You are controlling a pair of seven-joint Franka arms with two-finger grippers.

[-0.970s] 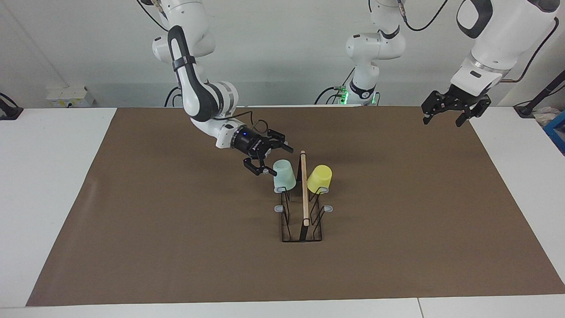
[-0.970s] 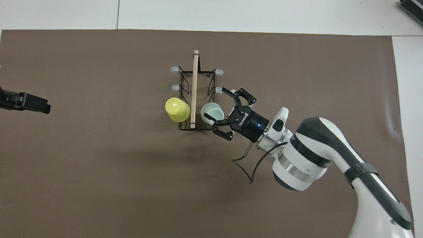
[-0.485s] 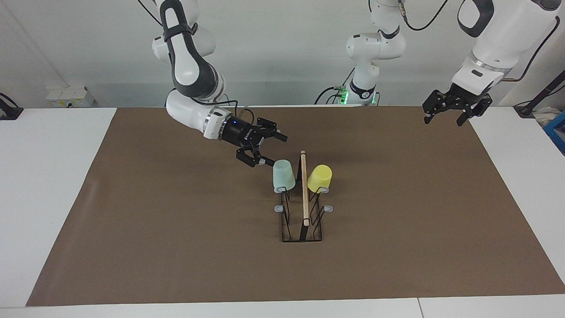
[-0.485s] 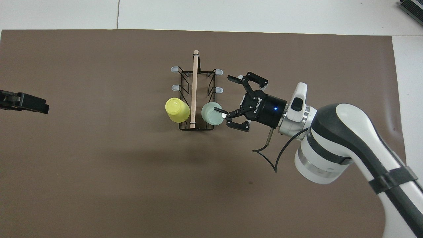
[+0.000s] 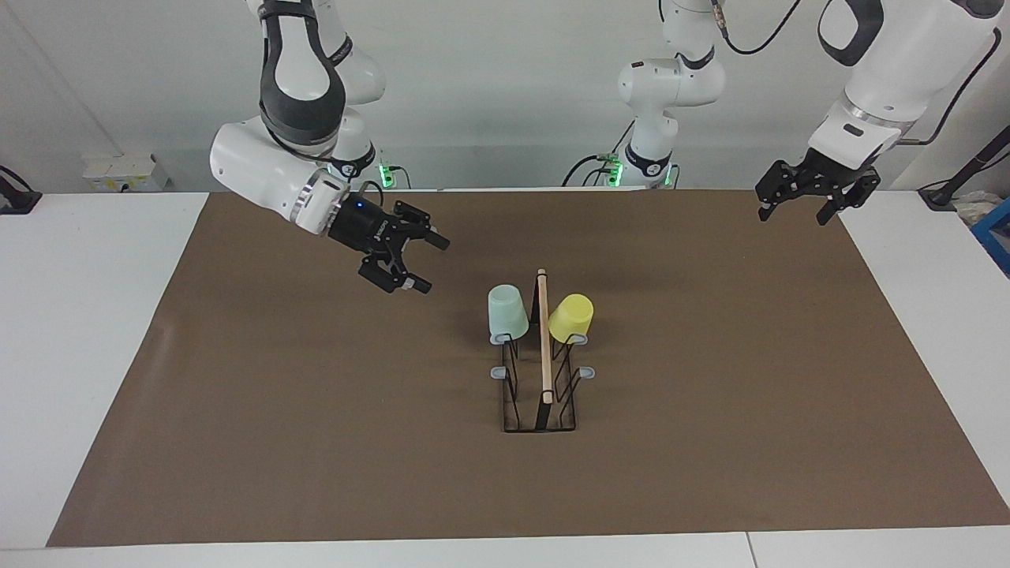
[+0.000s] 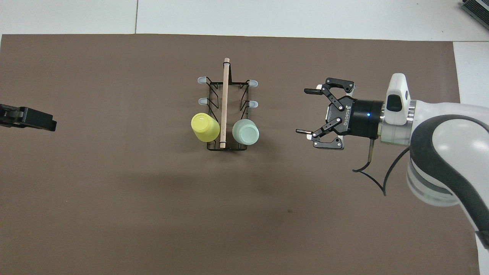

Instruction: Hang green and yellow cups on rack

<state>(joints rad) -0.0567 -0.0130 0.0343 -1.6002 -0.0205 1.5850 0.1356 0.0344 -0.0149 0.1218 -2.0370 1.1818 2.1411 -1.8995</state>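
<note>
Right pincer (image 5: 430, 264) wide open, empty; left pincer (image 6: 28, 118) open, partly cut off.

Two cups, one green cup (image 5: 507, 314) and one yellow cup (image 5: 571, 319); one rack (image 5: 541, 394) with one wooden rod (image 5: 544, 335); four bare grey peg tips; one brown mat (image 5: 316, 434); two grippers

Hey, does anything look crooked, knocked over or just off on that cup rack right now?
Nothing stands out. The green cup and yellow cup sit upside down on pegs either side of the rack's wooden rod. Both grippers are open and clear of it.
</note>
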